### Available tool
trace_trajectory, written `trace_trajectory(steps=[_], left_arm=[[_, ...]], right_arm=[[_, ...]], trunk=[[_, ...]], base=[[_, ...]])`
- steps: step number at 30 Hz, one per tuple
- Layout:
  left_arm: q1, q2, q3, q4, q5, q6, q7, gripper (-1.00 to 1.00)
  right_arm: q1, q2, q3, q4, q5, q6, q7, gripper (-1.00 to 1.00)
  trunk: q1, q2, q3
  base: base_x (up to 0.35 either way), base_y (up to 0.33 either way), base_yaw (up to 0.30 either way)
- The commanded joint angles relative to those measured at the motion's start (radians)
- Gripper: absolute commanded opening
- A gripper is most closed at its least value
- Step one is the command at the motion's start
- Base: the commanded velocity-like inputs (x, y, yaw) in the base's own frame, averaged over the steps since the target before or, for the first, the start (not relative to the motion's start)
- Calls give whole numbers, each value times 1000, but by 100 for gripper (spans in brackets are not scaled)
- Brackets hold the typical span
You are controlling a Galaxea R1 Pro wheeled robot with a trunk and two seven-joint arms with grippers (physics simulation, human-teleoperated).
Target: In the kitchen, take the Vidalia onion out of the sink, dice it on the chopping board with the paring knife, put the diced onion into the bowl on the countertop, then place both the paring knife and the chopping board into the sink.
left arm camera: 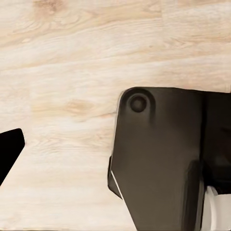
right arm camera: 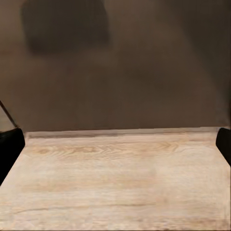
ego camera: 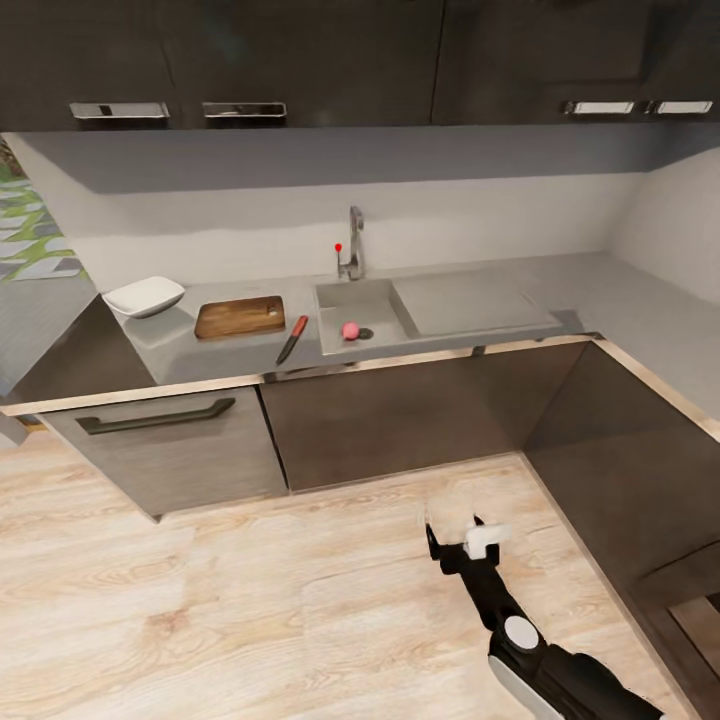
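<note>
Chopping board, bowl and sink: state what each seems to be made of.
The chopping board looks like wood: brown with a grain-like sheen. The bowl seems glazed ceramic or plastic: plain smooth white, so it stays open. The sink looks like brushed steel: matte grey, with a shiny chrome faucet.

The right arm (ego camera: 530, 640) at the lower right of the frame is a glossy black segmented limb with a white round joint cap, white shell panel and white block near its black gripper (ego camera: 452, 540).
</note>
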Motion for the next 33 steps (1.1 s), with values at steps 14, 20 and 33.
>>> trace_trajectory(steps=[14, 20, 33], left_arm=[[0, 49, -5, -90, 172, 61, 11, 100], [0, 56, -5, -110, 190, 116, 13, 100], [0, 57, -5, -101, 195, 123, 13, 100]], right_arm=[[-2, 281, 81, 965, -276, -155, 399, 100], [59, 318, 80, 1062, -378, -149, 454, 100], [144, 349, 80, 1067, -386, -127, 382, 100]], trunk=[[1, -2, -1], [1, -2, -1], [1, -2, -1]], base=[[0, 0, 0], [0, 0, 0], [0, 0, 0]])
